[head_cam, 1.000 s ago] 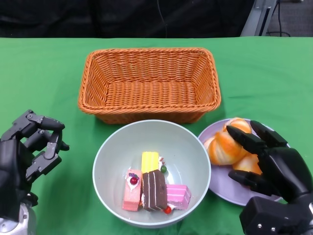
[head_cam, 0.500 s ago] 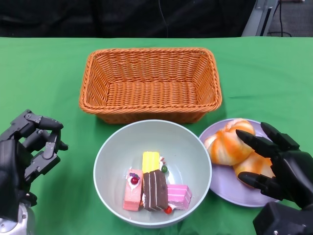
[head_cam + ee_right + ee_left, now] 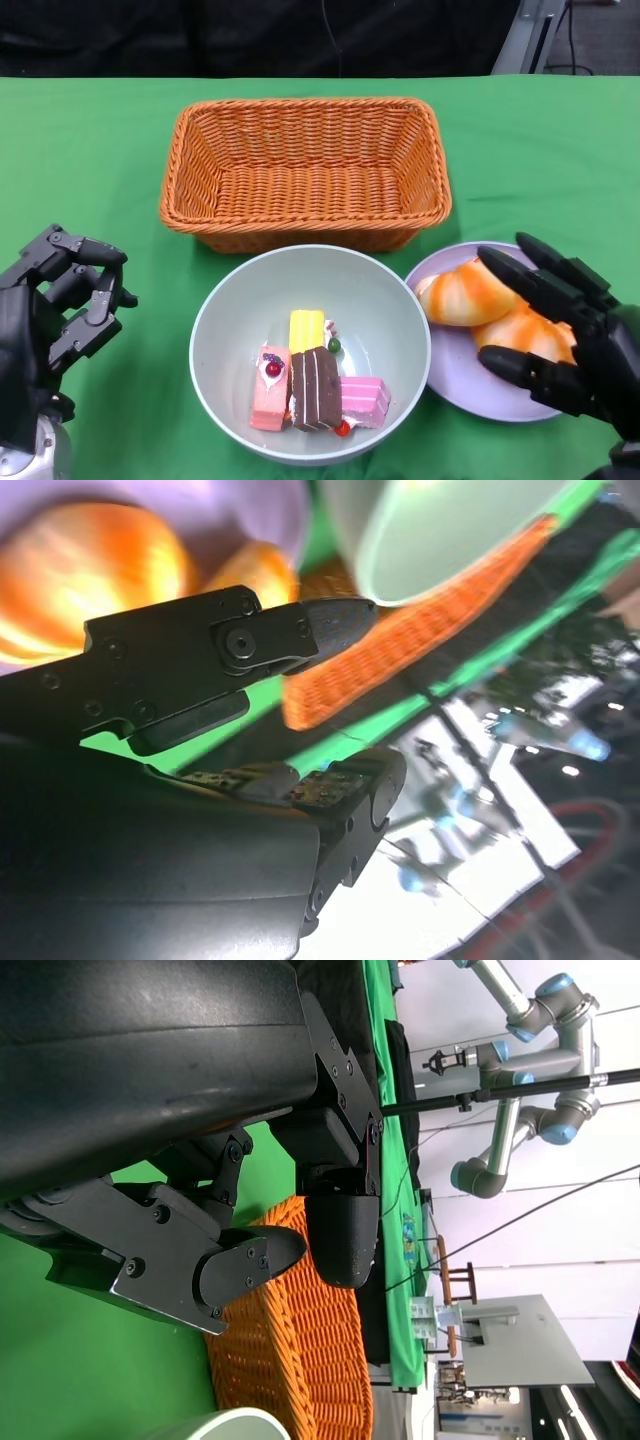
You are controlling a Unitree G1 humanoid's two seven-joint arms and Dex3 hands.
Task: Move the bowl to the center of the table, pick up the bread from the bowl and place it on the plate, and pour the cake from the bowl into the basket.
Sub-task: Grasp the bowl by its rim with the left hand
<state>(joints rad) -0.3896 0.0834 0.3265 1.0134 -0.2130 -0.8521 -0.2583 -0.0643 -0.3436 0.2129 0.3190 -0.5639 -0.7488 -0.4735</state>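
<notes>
Bread [image 3: 470, 296] down on the plate [image 3: 460, 385], right hand [image 3: 565, 335] spread over it, and a careless brush could roll it off; left hand [image 3: 55, 315] curled, empty.

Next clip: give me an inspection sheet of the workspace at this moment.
Surface: green cloth over the table.
Job's things: bowl at centre front holds cake pieces; two breads lie on the purple plate; basket behind the bowl has nothing in it.
Clutter: nothing seen.
Hands: left hand holds nothing, beside the bowl; right hand open, fingers spread over the plate.
Cables: one behind the table.
Surroundings: robot arm in the left wrist view.
</notes>
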